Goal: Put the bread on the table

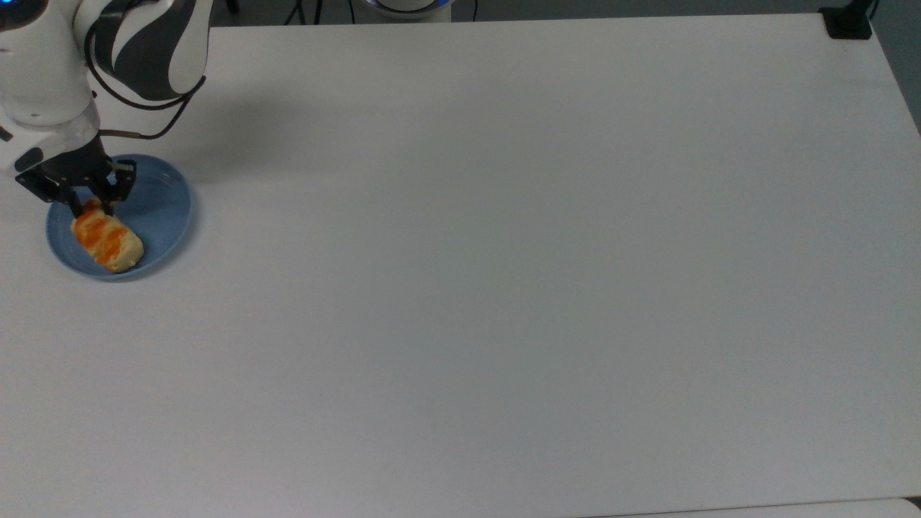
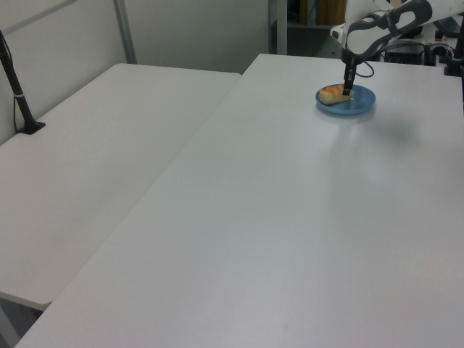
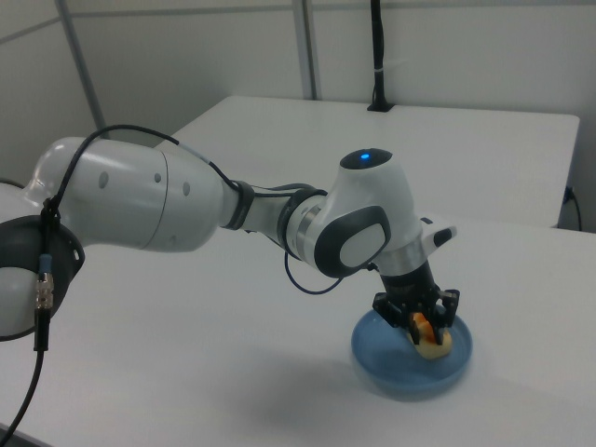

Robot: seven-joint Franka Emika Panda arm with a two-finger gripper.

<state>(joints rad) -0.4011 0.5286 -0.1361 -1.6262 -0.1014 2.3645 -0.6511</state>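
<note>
Top view: I am seeing one gripper [image 1: 92,207] closing its two fingers on the far end of one bread [image 1: 106,239], which is lying inside one blue plate [image 1: 162,216] at the top view's far left of the table [image 1: 504,288].
Top view, surroundings: a black cable [image 1: 147,108] is looping off the arm above the plate; one black clamp [image 1: 847,21] is sitting at the top view's far right corner, well apart.
Left view: the gripper [image 2: 346,90] is reaching down onto the bread [image 2: 332,92] on the plate [image 2: 359,104] at the far end; a second white table [image 2: 101,159] is standing on the left view's left with one black pole [image 2: 16,87].
Right view: the white arm [image 3: 233,209] is crossing in front; the gripper [image 3: 421,327] is pinching the bread [image 3: 430,343], whose near part is sitting low in the plate [image 3: 391,372].
</note>
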